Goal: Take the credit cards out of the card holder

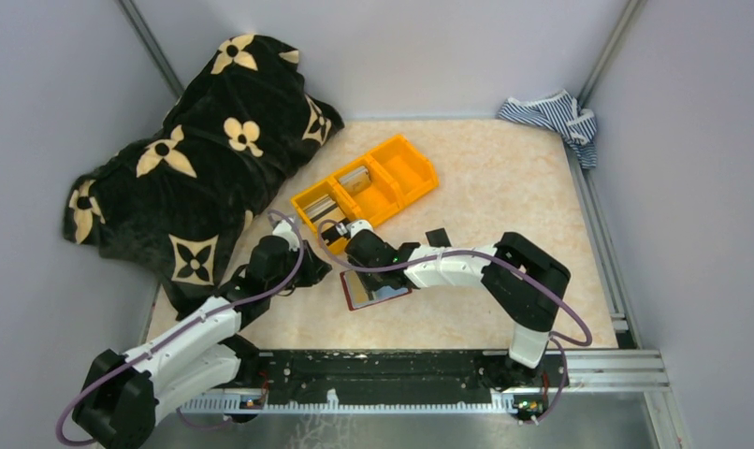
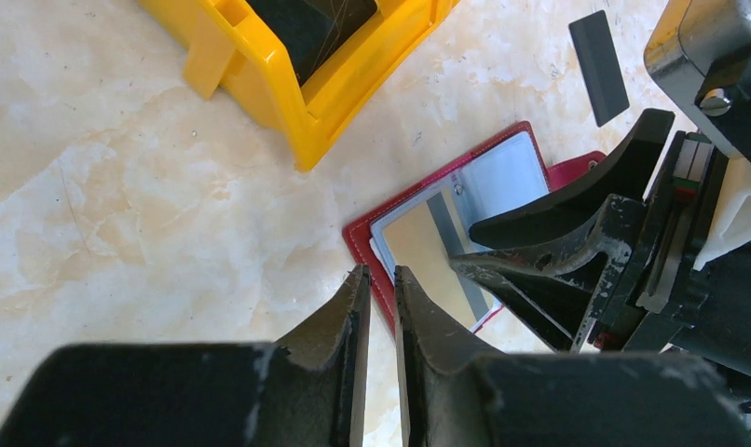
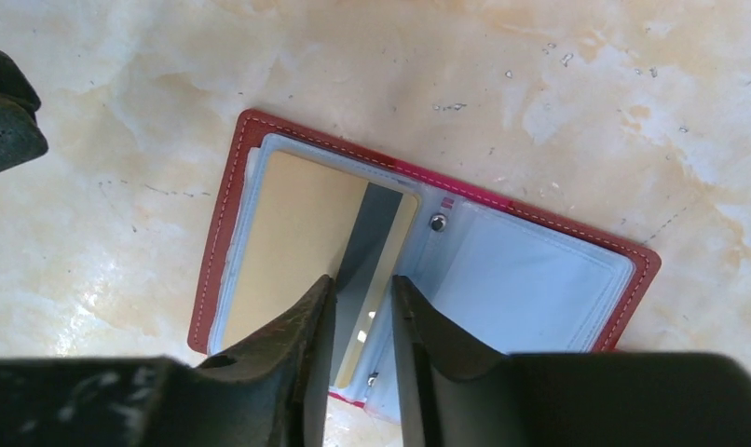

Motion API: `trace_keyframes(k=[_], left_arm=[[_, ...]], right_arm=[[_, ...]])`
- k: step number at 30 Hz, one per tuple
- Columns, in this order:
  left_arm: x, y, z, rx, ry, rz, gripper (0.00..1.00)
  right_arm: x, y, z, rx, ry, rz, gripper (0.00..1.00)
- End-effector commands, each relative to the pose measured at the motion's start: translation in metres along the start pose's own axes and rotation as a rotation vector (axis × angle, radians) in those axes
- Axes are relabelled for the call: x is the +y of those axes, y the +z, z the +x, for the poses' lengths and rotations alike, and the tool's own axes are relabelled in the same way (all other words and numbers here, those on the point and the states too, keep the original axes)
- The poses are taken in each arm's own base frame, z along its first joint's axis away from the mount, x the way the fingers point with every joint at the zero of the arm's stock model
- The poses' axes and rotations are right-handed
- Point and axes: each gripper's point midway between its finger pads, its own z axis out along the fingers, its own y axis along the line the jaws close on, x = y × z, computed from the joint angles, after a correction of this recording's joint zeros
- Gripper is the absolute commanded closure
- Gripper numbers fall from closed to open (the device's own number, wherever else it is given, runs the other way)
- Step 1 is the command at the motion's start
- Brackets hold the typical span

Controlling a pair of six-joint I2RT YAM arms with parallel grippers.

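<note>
Directly under the right fingers (image 3: pixel 362 307) lies the open card holder (image 3: pixel 530 279).

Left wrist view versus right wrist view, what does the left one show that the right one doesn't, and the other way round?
Only the left wrist view shows the orange bin, a dark card lying loose on the table, and the right gripper over the wallet. Only the right wrist view shows the whole open card holder, including its empty pale blue pocket and snap. Both show the beige card with its grey stripe, in the holder.
</note>
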Motion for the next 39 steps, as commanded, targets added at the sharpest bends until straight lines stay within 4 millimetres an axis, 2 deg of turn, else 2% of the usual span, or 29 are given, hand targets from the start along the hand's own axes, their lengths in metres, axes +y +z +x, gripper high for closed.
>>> trace_keyframes(k=[1, 3, 5, 11, 14, 15, 17, 21, 27, 32, 37, 39], left_arm=[[0.003, 0.000, 0.000, -0.007, 0.002, -0.006, 0.79], [0.003, 0.000, 0.000, -0.007, 0.002, -0.004, 0.79], [0.004, 0.000, 0.000, -0.005, 0.001, -0.003, 0.79], [0.002, 0.000, 0.000, -0.005, 0.000, 0.008, 0.79], [0.002, 0.000, 0.001, -0.004, -0.002, 0.013, 0.79], [0.001, 0.000, 0.001, -0.004, -0.003, 0.015, 0.79], [0.000, 0.000, 0.001, -0.005, -0.002, 0.020, 0.79], [-0.001, 0.000, 0.001, -0.002, -0.002, 0.031, 0.80], [-0.003, 0.000, 0.004, 0.003, -0.004, 0.051, 0.80], [-0.005, -0.001, 0.005, 0.006, -0.002, 0.063, 0.80], [-0.006, -0.001, 0.005, 0.003, 0.001, 0.068, 0.81], [-0.005, -0.002, 0.006, 0.004, -0.002, 0.068, 0.81]], right_arm=[[0.003, 0.004, 0.004, 0.024, -0.002, 0.016, 0.76], [0.003, 0.006, 0.008, 0.033, 0.004, 0.018, 0.84], [0.002, 0.007, 0.011, 0.042, 0.012, 0.023, 1.00], [0.004, 0.004, 0.008, 0.027, 0.043, 0.014, 1.00], [0.009, -0.003, -0.004, -0.008, 0.051, -0.010, 0.64], [0.010, -0.004, -0.006, -0.014, 0.048, -0.016, 0.56], [0.014, -0.007, -0.012, -0.024, 0.041, -0.031, 0.46], [0.020, -0.005, -0.015, -0.016, 0.020, -0.036, 0.35], [0.032, -0.002, -0.020, -0.015, -0.005, -0.048, 0.28], [0.036, 0.001, -0.023, -0.010, -0.010, -0.039, 0.28], [0.036, 0.010, -0.012, 0.030, -0.008, -0.029, 0.28], [0.037, 0.010, -0.013, 0.025, -0.007, -0.035, 0.34]])
